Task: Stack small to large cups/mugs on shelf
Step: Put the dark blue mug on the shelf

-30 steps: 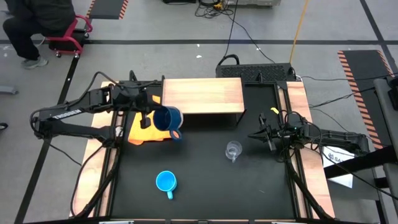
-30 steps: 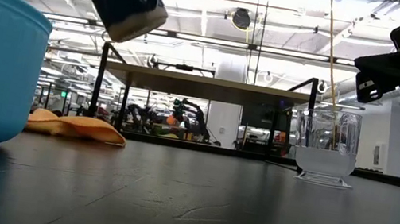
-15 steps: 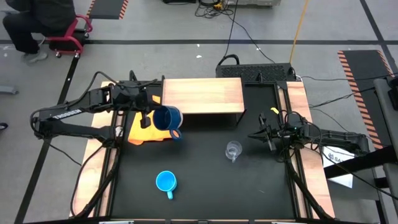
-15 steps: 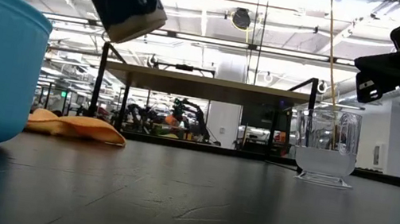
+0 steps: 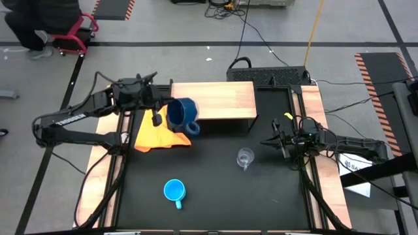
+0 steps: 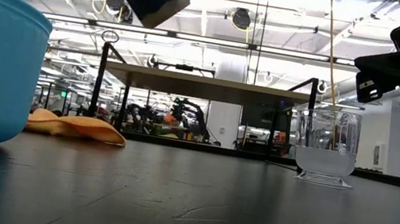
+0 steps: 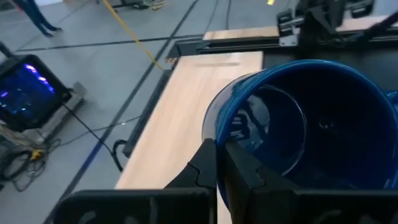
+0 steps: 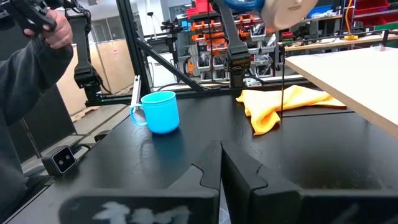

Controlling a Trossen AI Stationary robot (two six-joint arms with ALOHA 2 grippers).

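While the left gripper (image 5: 159, 108) is pinching the rim of the larger dark blue mug (image 5: 181, 114), it is holding this mug in the air, tilted, above the left end of the low light-wood shelf on thin dark legs (image 5: 222, 100). In the left wrist view the two fingers (image 7: 205, 163) are closing on the wall of the mug, one inside and one outside. So the step in hand, as I judge it, is bringing the first and largest mug to the shelf.

The mid-size light blue mug (image 5: 174, 191) is standing on the black tabletop (image 5: 274, 209) near the front, and the smaller clear glass cup (image 5: 245, 157) is standing more to the right, in front of the shelf; both are not yet on it. The yellow-orange cloth (image 5: 157, 138) is lying under the left arm.

The right gripper (image 5: 273, 141) is waiting just beside the glass cup, holding nothing, its fingers closed together.

The next move is probably calling for turning the dark mug upright, lowering it on the board and only then releasing it.
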